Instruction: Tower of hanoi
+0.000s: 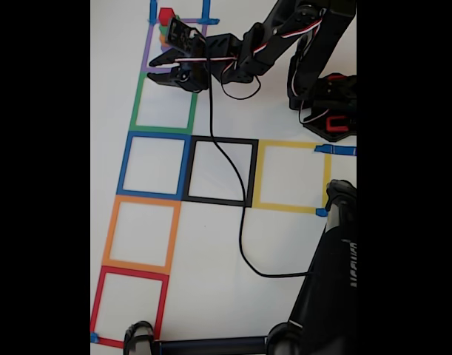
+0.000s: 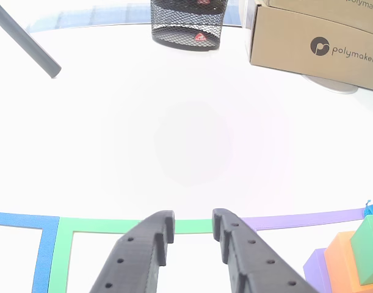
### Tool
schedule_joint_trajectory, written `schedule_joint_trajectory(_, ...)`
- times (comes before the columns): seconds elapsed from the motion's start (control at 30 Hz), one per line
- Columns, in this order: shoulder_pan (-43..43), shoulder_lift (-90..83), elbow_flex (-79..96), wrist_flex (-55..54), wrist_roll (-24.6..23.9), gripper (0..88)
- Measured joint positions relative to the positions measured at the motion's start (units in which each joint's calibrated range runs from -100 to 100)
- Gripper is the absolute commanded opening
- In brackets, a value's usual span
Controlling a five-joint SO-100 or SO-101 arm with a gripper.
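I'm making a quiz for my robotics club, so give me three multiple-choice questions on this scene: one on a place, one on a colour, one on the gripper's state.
1. Where does the stack of blocks stand?
A. purple square
B. red square
C. yellow square

2. What colour is the top block?
A. blue
B. red
C. black

3. The gripper is:
A. open, empty
B. shut on a block
C. shut on the cable

Key: 1 A, the fixed view shows the stack inside the purple square. 2 B, red caps the stack. 3 A, the other view shows a gap between the fingers, nothing in it.
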Motion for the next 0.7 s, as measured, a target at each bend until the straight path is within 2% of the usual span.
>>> schedule_joint_trajectory(0.07,-0.23,-0.59,0.35,0.64,-0.72,0.2)
schedule_joint_trajectory(0.13,-3.39,-7.26,6.55,6.77,-14.39,0.2)
schedule_joint_trajectory(0.17,-3.63,-13.25,11.51,12.66,-27.7,0.2)
schedule_joint_trajectory(0.27,-3.86,-37.48,17.44,35.47,-77.88,0.2)
schedule_joint_trajectory(0.37,-2.93,-62.73,18.77,61.1,-135.97,0.2)
schedule_joint_trajectory(0.43,-4.1,-76.07,18.77,76.58,-164.21,0.2)
schedule_joint_trajectory(0.47,-3.98,-79.02,18.95,81.34,-172.12,0.2)
schedule_joint_trajectory(0.53,-3.16,-80.54,19.3,85.53,-178.24,0.2)
schedule_joint_trajectory(0.67,-4.1,-82.06,19.3,87.3,-182.55,0.2)
schedule_joint_trajectory(0.7,-3.98,-82.23,19.3,87.38,-181.29,0.2)
